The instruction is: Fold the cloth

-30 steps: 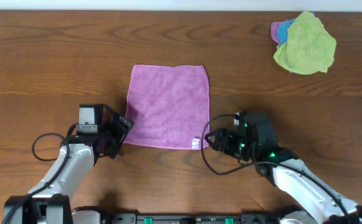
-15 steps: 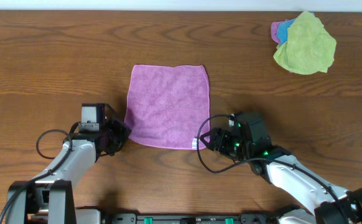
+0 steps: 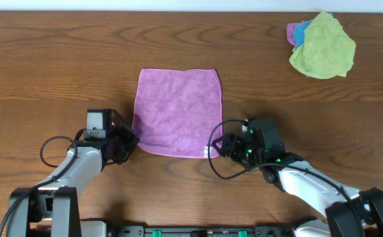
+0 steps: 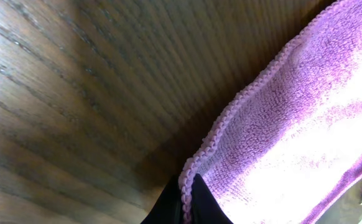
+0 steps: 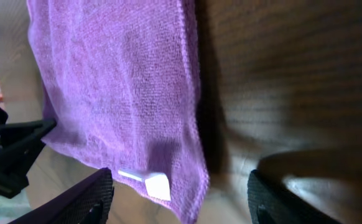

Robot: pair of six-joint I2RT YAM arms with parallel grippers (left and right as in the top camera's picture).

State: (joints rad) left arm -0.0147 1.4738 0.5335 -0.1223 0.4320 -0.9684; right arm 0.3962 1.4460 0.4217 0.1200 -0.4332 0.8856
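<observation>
right tool (image 3: pixel 219 146) crept left | astride cloth (image 3: pixel 178 112) corner | left tool (image 3: pixel 131 139) pinching edge

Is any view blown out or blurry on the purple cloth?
Left wrist: the cloth washes out to near white at lower right, and the table is soft. Right wrist: weave slightly blurred, dark shadow beside its edge. Overhead: evenly lit, sharp.

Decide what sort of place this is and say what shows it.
Probably a robotics lab bench rather than a home: a left arm and a right arm work at a wood-grain table, a purple microfibre cloth lies flat between them, and a heap of spare cloths sits in the far corner.
</observation>
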